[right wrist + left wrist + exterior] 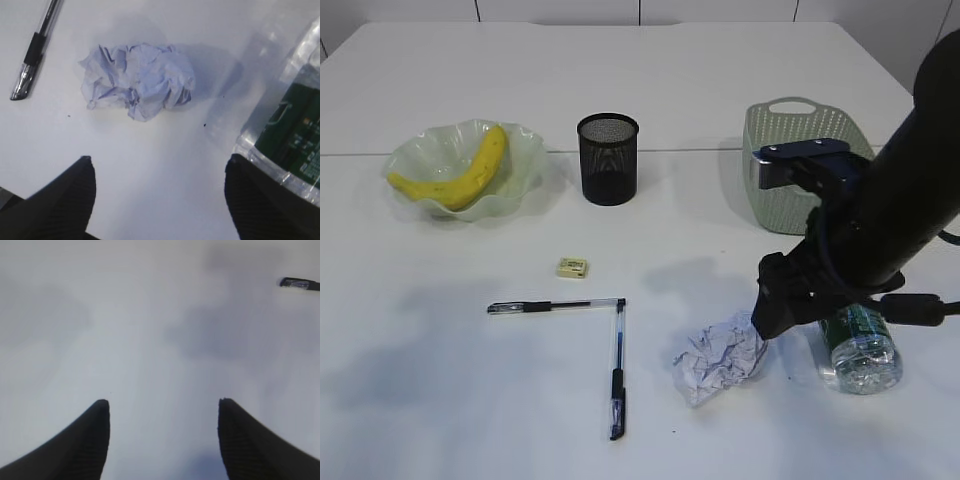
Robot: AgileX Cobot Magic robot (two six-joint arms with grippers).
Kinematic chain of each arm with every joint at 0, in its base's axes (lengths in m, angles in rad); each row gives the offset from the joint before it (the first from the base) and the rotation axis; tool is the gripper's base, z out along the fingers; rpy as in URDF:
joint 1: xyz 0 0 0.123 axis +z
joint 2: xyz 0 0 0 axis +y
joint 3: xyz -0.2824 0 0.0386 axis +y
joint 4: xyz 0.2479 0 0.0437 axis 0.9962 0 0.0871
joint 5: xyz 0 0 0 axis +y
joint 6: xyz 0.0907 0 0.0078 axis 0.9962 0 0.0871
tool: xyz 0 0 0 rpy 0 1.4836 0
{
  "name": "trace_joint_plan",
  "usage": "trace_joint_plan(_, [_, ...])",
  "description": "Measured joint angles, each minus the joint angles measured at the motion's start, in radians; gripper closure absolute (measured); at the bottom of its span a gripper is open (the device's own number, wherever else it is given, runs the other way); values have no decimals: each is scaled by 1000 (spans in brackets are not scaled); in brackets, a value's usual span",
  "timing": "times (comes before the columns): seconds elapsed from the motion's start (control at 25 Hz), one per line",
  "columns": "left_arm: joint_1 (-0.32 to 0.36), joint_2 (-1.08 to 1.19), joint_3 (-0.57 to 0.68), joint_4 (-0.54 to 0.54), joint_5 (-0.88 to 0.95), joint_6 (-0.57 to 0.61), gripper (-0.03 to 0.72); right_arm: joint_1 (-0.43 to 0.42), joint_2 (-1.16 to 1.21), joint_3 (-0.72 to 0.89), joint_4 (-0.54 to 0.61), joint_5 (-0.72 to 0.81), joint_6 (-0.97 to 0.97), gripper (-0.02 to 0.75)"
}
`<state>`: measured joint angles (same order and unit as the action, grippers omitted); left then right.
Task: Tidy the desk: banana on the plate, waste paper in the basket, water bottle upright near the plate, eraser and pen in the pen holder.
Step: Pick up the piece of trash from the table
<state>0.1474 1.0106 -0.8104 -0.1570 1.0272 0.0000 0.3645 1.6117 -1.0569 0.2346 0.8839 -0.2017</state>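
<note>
The banana [460,170] lies in the pale green plate [525,140] at the back left of the desk [440,400]. The black pen holder [608,158] stands beside it, and the basket [800,160] is at the back right. The eraser [572,267] and two pens [555,305] [618,365] lie near the middle. The waste paper [140,80] sits just ahead of my open right gripper [159,165]. The water bottle [290,135] lies on its side below and to the right of that gripper. My left gripper [164,407] hangs open over bare desk, a pen tip [299,284] far off.
My right arm [890,220] reaches down in front of the basket and covers part of the bottle [860,350]. The waste paper [720,355] lies just left of the bottle. A thin seam crosses the desk behind the plate and pen holder.
</note>
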Motion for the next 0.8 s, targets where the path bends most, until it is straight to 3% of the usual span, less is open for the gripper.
trace_joint_plan(0.32, [0, 0, 0, -2, -28, 0, 202, 0, 84, -19, 2, -94, -44, 109])
trace_joint_plan(0.8, [0, 0, 0, -2, -34, 0, 202, 0, 250, -174, 17, 1, -81, 109])
